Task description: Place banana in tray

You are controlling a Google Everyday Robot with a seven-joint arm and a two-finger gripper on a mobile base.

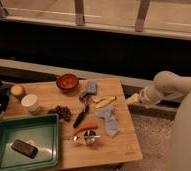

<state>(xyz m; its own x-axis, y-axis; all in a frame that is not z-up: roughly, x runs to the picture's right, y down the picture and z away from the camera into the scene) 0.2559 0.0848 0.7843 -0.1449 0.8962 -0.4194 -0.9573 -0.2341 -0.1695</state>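
Observation:
The banana (104,101) is pale yellow with loose peel strips and lies on the wooden table, right of centre. The dark green tray (4,131) sits at the table's front left corner with a dark flat object (24,148) in it. My white arm reaches in from the right, and the gripper (134,98) is at the table's right edge, a short way right of the banana and far from the tray.
On the table are a brown bowl (67,81), a small orange fruit (18,90), a white cup (30,103), dark grapes (62,112), a black-handled utensil (82,114), an orange carrot (84,128), a grey-blue cloth (108,120) and a metal item (89,137). A railing runs behind.

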